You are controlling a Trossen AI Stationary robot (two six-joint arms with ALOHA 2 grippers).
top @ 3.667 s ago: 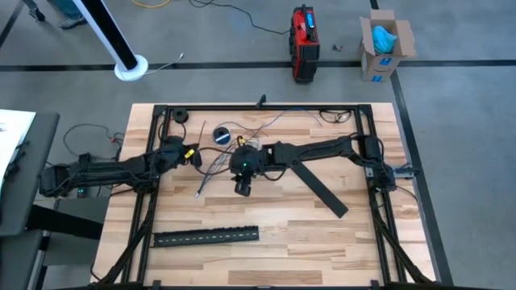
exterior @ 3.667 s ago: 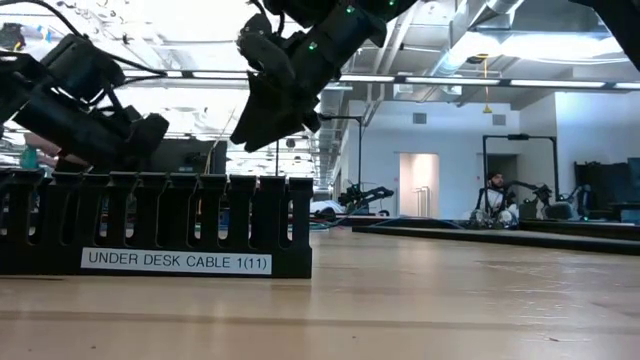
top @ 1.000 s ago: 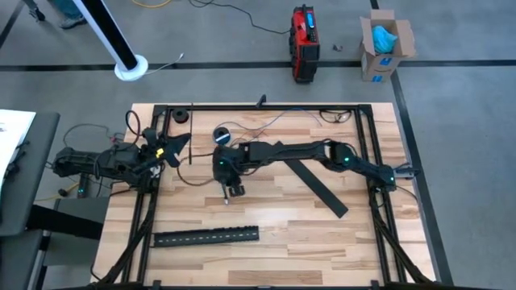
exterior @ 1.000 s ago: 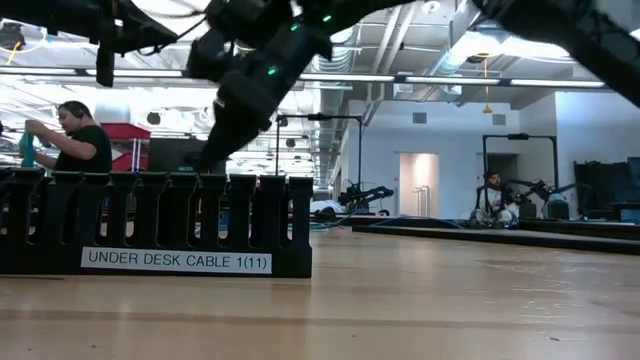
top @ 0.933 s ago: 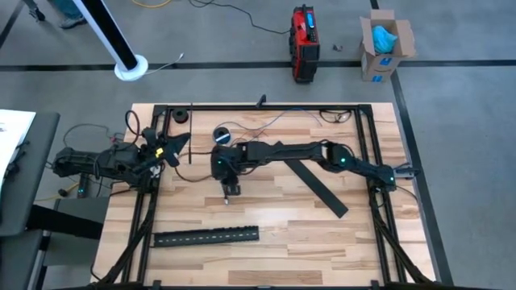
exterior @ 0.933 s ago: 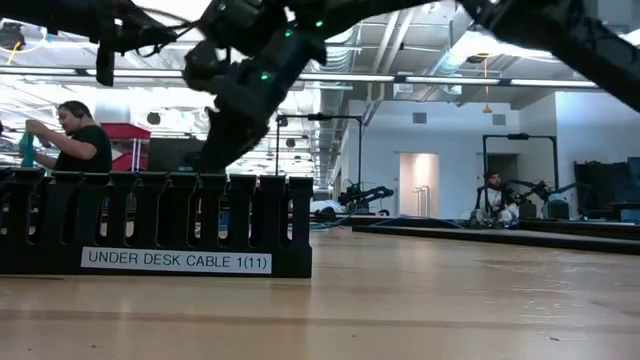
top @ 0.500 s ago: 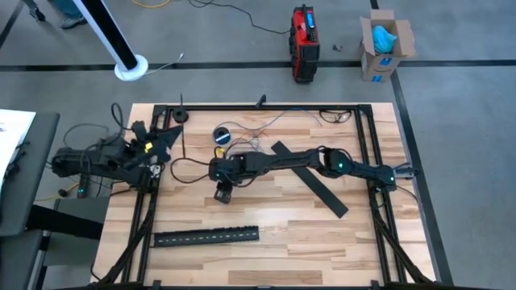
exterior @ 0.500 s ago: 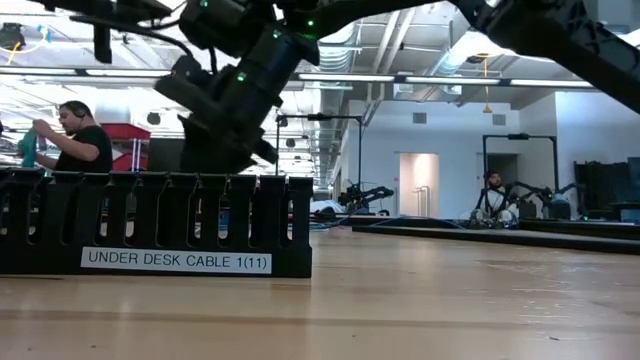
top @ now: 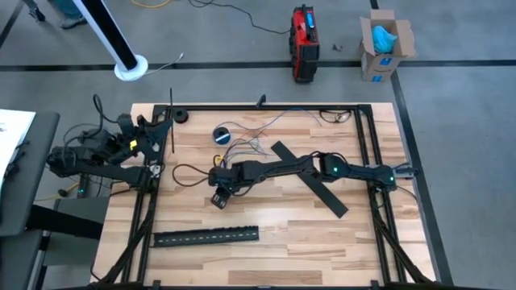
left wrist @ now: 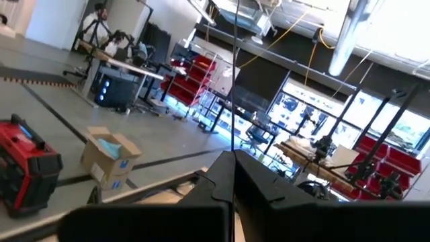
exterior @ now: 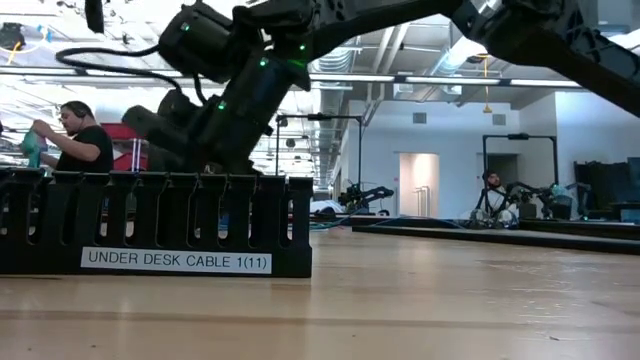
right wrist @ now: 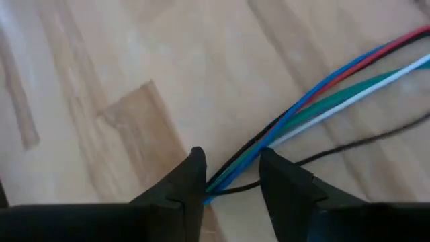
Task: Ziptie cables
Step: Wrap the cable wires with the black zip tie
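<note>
Resting surface: the table (top: pixel 274 221) was pale planked wood.
Right gripper (right wrist: pixel 232 176): it had moved nearer the table's left side; fingers lay around the cables (right wrist: pixel 316 101), thin glossy strands, partly parted.
Left gripper (top: pixel 157 127): had lifted a thin black strip; clamped on it.

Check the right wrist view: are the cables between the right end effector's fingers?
Yes, the cables run down into the gap of the right end effector, passing between its two dark fingers.

Grey concrete floor (top: pixel 451 97); bright ceiling lights (exterior: pixel 500 45).
</note>
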